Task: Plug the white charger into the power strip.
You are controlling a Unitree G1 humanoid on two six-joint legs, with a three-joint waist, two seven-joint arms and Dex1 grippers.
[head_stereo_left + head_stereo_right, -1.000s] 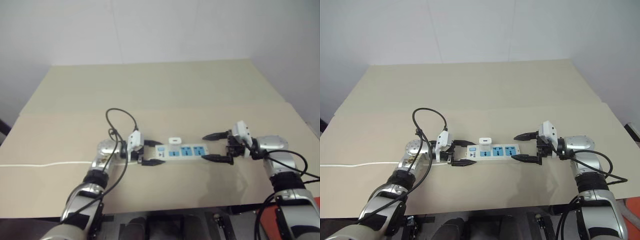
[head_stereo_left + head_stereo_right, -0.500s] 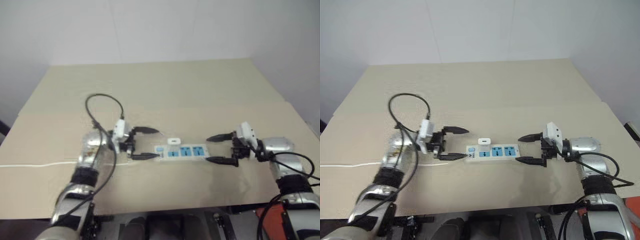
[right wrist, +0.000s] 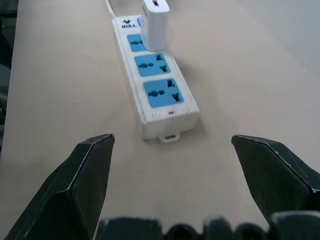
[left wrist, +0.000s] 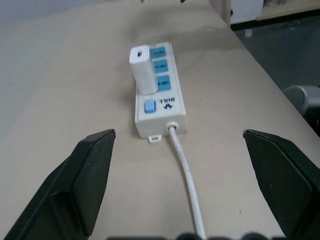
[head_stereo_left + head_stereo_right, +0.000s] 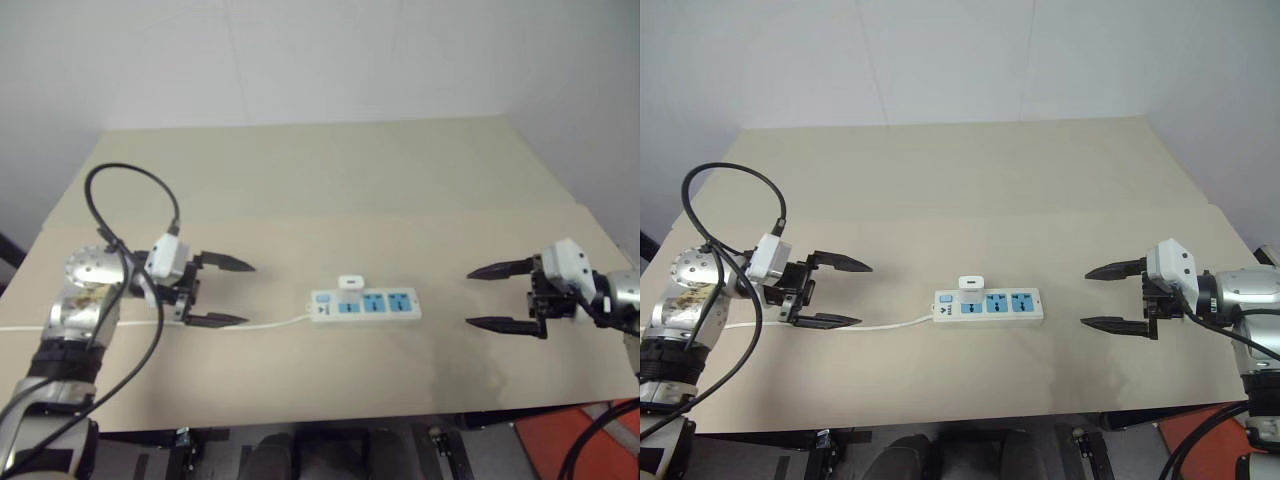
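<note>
The white charger (image 5: 971, 288) stands plugged into the power strip (image 5: 988, 304) on the surface (image 5: 970, 190). Left gripper (image 5: 840, 292) and right gripper (image 5: 1104, 297) flank it well apart, jaws wide open, empty.

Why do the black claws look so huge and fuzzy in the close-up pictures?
Left wrist view: the left claw sits right at the lens, so its fingers blur while the white charger stays sharp. Right wrist view: same for the right claw, with the power strip crisp.

Charger (image 4: 143, 70) prongs hidden in power strip (image 4: 159, 95) socket.
</note>
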